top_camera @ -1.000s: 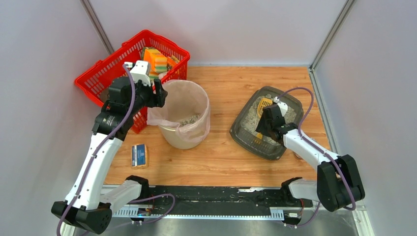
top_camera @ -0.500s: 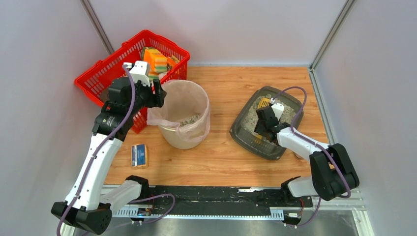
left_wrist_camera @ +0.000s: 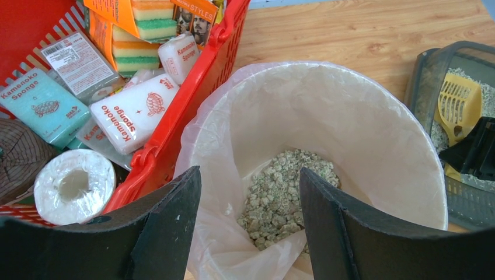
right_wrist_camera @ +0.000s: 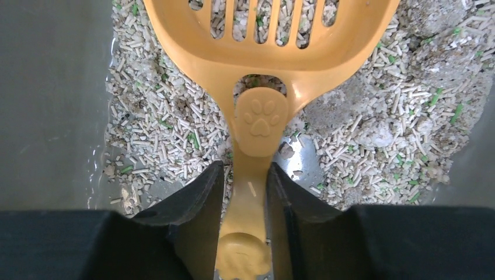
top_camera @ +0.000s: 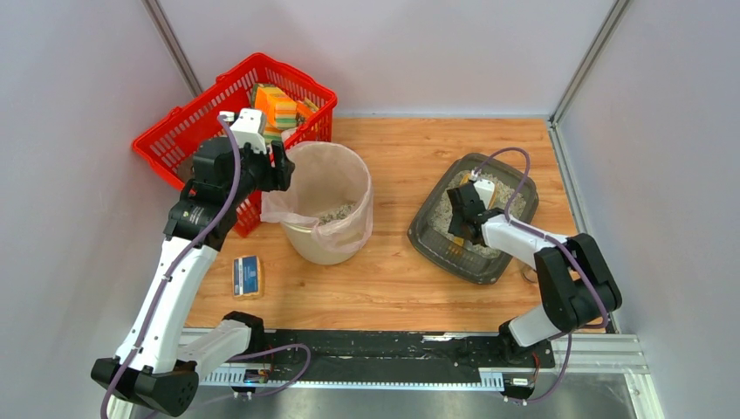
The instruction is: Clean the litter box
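A red plastic mesh basket stands at the back left of the wooden desk. It holds a white wrapped pack and a teal pack, both printed "Kamenoko Sponge", an orange-sleeved bundle of yellow-and-green sponges on which "STYLES" can be read, and a white roll.

Just beside the basket is a round beige bin with a clear bag liner. A heap of greenish-grey litter clumps lies in its bottom. The left claw hangs over the bin's near rim, its jaws wide apart and holding nothing.

The shallow dark grey litter box sits on the right side of the desk, well apart from the bin. It holds pale pellets flecked with green. In it lies a yellow slotted plastic scoop with a paw print embossed on the handle. The right claw is closing around that handle.

A small blue-labelled block lies on the desk near the left arm. Its writing is too small to read.
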`<state>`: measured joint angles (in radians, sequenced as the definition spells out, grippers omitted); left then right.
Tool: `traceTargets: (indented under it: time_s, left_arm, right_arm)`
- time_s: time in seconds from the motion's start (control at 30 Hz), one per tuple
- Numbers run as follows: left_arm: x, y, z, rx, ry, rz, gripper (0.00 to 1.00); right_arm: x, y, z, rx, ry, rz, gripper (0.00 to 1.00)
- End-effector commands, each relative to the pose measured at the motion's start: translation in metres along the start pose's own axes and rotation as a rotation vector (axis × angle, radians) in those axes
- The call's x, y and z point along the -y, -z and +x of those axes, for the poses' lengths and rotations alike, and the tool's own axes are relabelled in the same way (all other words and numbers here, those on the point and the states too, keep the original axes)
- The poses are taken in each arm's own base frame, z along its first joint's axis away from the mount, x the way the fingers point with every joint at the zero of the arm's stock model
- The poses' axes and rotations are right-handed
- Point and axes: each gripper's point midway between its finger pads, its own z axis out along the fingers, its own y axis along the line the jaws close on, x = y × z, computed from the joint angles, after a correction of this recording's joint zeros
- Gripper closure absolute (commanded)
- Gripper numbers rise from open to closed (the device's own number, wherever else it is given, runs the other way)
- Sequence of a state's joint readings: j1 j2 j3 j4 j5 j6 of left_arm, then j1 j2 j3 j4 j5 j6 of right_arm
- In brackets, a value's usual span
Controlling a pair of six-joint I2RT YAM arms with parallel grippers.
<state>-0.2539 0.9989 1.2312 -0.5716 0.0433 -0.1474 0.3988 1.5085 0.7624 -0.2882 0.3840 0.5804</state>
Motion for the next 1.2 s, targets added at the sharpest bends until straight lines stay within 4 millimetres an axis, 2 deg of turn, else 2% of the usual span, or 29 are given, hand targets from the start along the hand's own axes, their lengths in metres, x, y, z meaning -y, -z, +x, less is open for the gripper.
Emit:
traceTargets:
  time_s: [0.0, 0.13, 0.17, 0.27, 0.47, 0.5, 0.57, 0.77, 0.97, 1.17]
  left_arm:
    - [0.002, 0.002, -0.010, 0.043, -0.012, 0.009, 0.29]
    - [0.000, 0.001, -0.009, 0.036, -0.015, 0.000, 0.30]
    - [0.000, 0.001, -0.009, 0.034, -0.016, -0.001, 0.30]
    - [0.000, 0.000, -0.008, 0.028, -0.016, -0.002, 0.30]
    - [0.001, -0.002, -0.006, 0.020, -0.012, 0.007, 0.30]
    - [0.002, -0.003, -0.005, 0.016, -0.011, 0.009, 0.30]
    - [0.002, -0.004, -0.005, 0.015, -0.014, 0.011, 0.30]
    - [0.005, -0.004, -0.005, 0.013, -0.005, 0.026, 0.30]
    - [0.023, -0.003, -0.006, 0.034, -0.015, 0.112, 0.30]
    - [0.028, -0.004, -0.004, 0.021, -0.026, 0.119, 0.30]
  right_arm:
    - [-0.004, 0.012, -0.023, 0.060, -0.003, -0.003, 0.67]
    - [-0.003, 0.022, -0.036, 0.085, 0.043, 0.001, 0.78]
    - [0.002, 0.023, -0.035, 0.072, 0.063, 0.020, 0.83]
    - [0.012, 0.030, -0.040, 0.062, 0.126, 0.068, 0.88]
    - [0.025, 0.047, -0.049, 0.006, 0.240, 0.112, 0.92]
    - [0.025, 0.051, -0.056, 0.008, 0.241, 0.113, 0.92]
    - [0.025, 0.056, -0.055, -0.022, 0.253, 0.104, 0.93]
    - [0.032, 0.078, -0.042, -0.159, 0.277, 0.087, 0.96]
    - [0.030, 0.100, -0.021, -0.289, 0.296, 0.017, 0.96]
    - [0.019, 0.103, 0.001, -0.361, 0.280, -0.076, 0.94]
